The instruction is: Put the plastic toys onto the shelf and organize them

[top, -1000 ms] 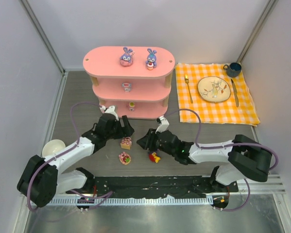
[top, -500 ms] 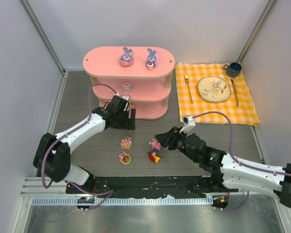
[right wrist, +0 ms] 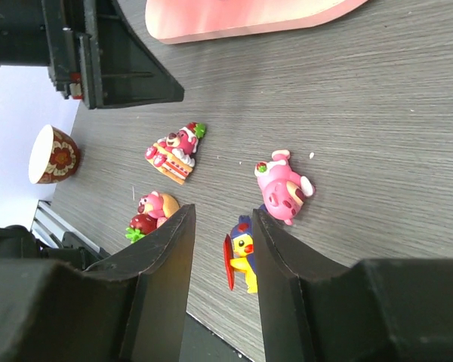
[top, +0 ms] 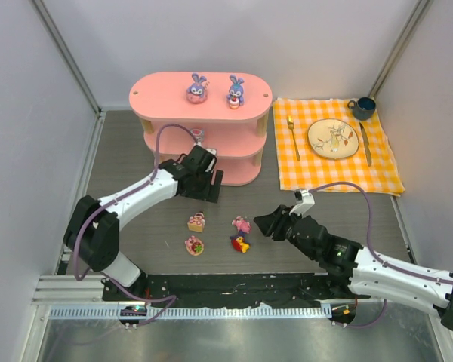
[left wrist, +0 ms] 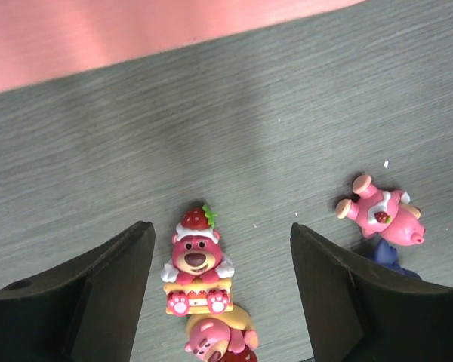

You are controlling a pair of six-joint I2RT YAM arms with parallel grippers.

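Note:
The pink shelf [top: 166, 102] stands at the back with two blue-purple bunnies [top: 197, 88] on its top board and a small toy [top: 198, 134] on the middle one. Four plastic toys lie on the table: a bear on a cake [top: 197, 222] [left wrist: 195, 265], a round pink bear [top: 194, 245], a pink one on its side [top: 241, 225] [right wrist: 283, 185], and a red-yellow-purple one [top: 241, 243] [right wrist: 244, 260]. My left gripper [top: 210, 188] [left wrist: 220, 237] hangs open at the shelf's foot, above the cake bear. My right gripper [top: 263, 224] [right wrist: 223, 219] is open, right of the toys, holding nothing.
An orange checked cloth [top: 385, 170] with a plate [top: 333, 139], fork, knife and blue cup [top: 362, 108] lies at the right. A white bowl [right wrist: 51, 154] stands at the table's left. The shelf's bottom board is partly hidden behind my left gripper.
My left gripper turned and moved a little at the shelf's foot. My right arm drew back to the right, and the pink toy now lies uncovered where it was.

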